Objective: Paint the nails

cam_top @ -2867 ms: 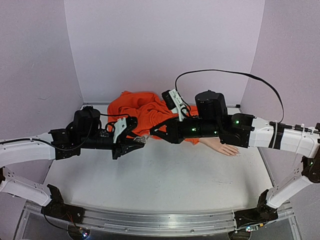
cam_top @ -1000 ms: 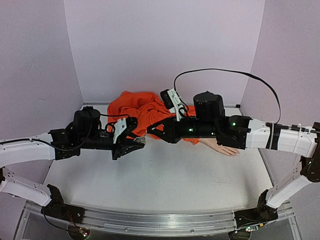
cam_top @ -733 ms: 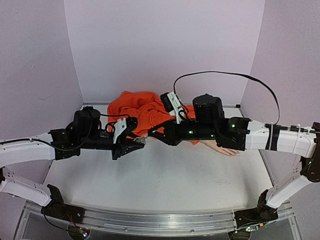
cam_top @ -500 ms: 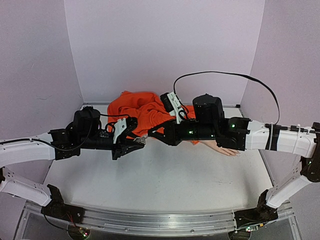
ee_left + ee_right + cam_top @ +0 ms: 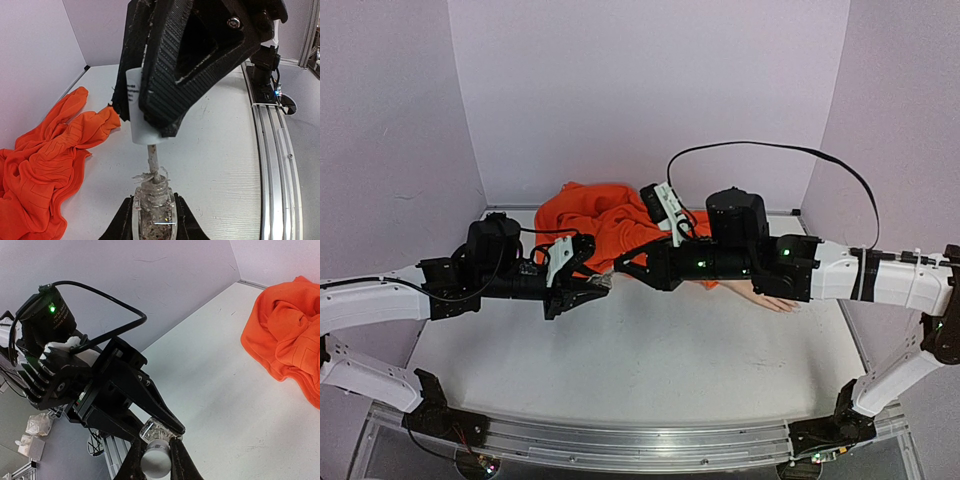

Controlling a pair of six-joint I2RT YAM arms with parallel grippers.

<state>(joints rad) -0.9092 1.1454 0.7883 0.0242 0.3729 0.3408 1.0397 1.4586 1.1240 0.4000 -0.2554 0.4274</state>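
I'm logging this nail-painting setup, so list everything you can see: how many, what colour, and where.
mannequin hand: one, pale peach, right side of the table, partly under the right arm; nails too small to make out
sleeve: one, orange, crumpled at back centre
bottle: one, clear with glittery contents, between the left gripper's fingers
cap: one, white, just above the bottle
brush stem: one, pale, from the cap down into the bottle's neck
table: one, white
cable: one, black, looping above the right arm
left gripper: black, shut on the bottle
right gripper: black, shut on the cap
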